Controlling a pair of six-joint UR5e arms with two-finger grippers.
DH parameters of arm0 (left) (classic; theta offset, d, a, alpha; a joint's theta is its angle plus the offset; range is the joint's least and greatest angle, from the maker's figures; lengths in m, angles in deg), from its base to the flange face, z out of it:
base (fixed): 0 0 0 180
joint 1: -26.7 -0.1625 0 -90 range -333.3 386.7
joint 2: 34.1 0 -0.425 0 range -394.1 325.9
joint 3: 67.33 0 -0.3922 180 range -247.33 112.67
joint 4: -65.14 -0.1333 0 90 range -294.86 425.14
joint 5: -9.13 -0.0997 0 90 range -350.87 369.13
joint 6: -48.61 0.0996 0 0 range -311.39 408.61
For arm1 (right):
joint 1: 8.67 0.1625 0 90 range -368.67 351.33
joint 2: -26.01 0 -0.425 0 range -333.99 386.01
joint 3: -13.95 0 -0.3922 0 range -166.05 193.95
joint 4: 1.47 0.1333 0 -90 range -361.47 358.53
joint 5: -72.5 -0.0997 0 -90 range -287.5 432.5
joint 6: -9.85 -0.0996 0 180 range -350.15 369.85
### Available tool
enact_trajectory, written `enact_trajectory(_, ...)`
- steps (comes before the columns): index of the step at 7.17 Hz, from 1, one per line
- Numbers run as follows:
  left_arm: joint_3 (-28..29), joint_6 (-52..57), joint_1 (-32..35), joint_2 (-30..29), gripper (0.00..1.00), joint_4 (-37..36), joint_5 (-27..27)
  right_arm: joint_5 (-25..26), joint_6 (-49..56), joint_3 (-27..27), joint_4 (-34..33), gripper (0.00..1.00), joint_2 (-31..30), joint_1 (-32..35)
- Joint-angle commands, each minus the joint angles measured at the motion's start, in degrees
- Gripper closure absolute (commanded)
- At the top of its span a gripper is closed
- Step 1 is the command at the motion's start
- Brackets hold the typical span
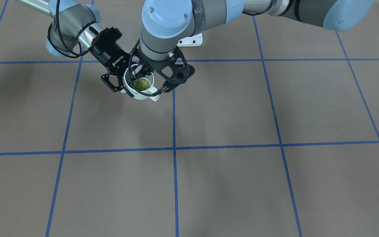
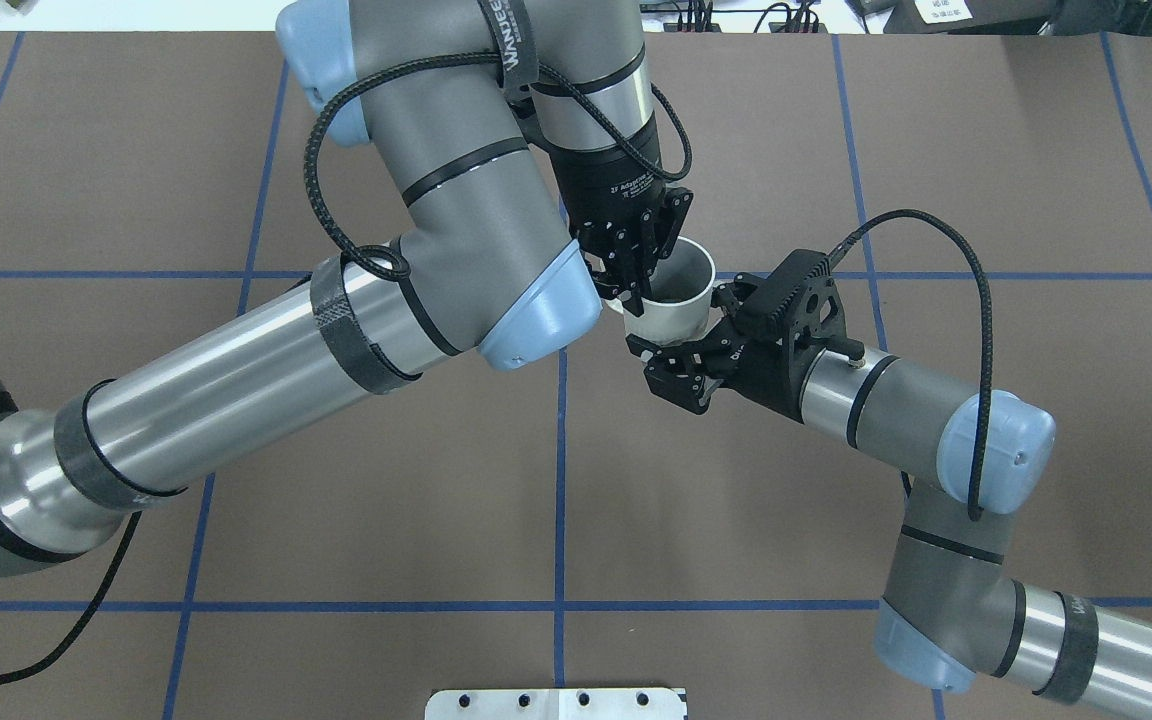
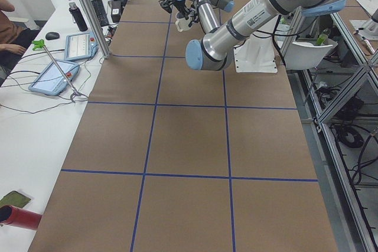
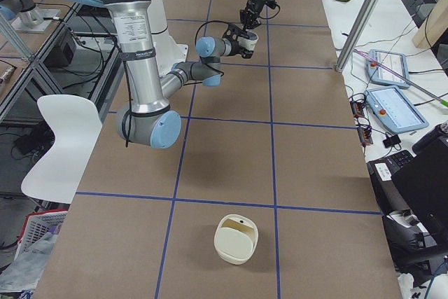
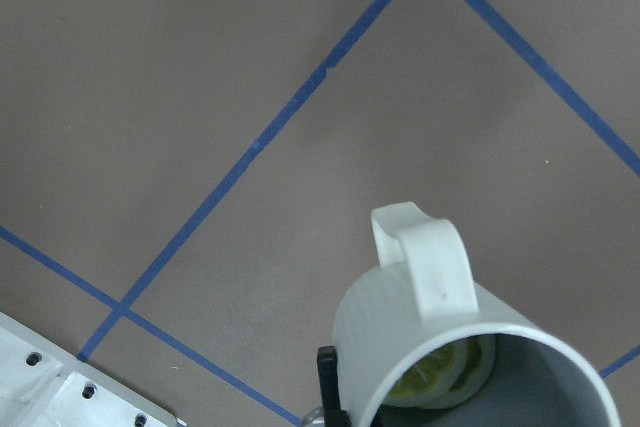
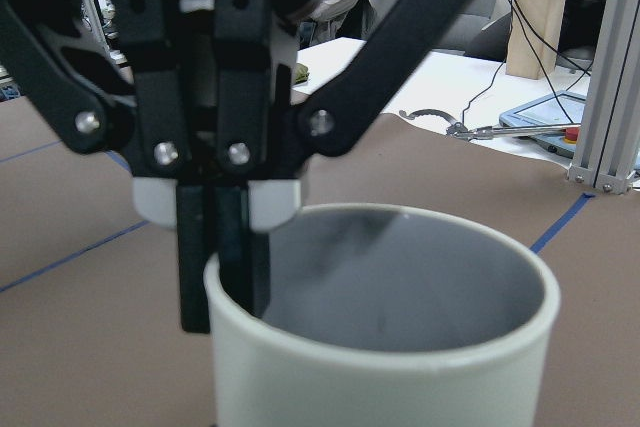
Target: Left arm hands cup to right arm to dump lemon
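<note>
The white cup (image 1: 140, 93) hangs above the table with the yellow-green lemon (image 1: 141, 84) inside it. The left gripper (image 2: 633, 283) comes down from above and is shut on the cup's rim, one finger inside and one outside. The right gripper (image 1: 121, 88), marked ROBOTIQ, reaches in from the side, and its open jaws stand on either side of the cup's lower body. One right finger (image 5: 326, 387) shows right beside the cup wall (image 5: 440, 347). The right wrist view shows the cup's rim (image 6: 385, 342) close up, with the left gripper's fingers (image 6: 222, 247) pinching it.
A white mounting plate (image 2: 556, 703) sits at the table's near edge. A cream, bowl-like container (image 4: 236, 239) lies far down the table on the robot's right. Tablets (image 4: 389, 68) and cables are on the side bench. Blue tape lines cross the brown table.
</note>
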Motion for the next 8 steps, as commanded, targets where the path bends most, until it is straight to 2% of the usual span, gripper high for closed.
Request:
enact_trajectory(1, -0.1, 0.3, 0.0, 0.3, 0.00, 1.3, 0.0, 0.0, -0.2, 0.0, 0.0, 0.49, -0.1, 0.1)
enact_trajectory(4, -1.3, 0.3, 0.4, 0.4, 0.00, 1.2, 0.0, 0.0, -0.2, -0.2, -0.1, 0.53, -0.1, 0.3)
enact_trajectory(6, -2.0, 0.3, 1.2, 0.6, 0.00, 1.1, -0.2, 0.0, -0.2, 0.7, -4.3, 0.56, -0.1, 2.0)
enact_trajectory(8, -2.2, 0.4, 2.0, 0.9, 0.00, 1.2, -0.2, 0.0, -0.1, 0.8, -4.3, 0.64, -3.5, 7.7)
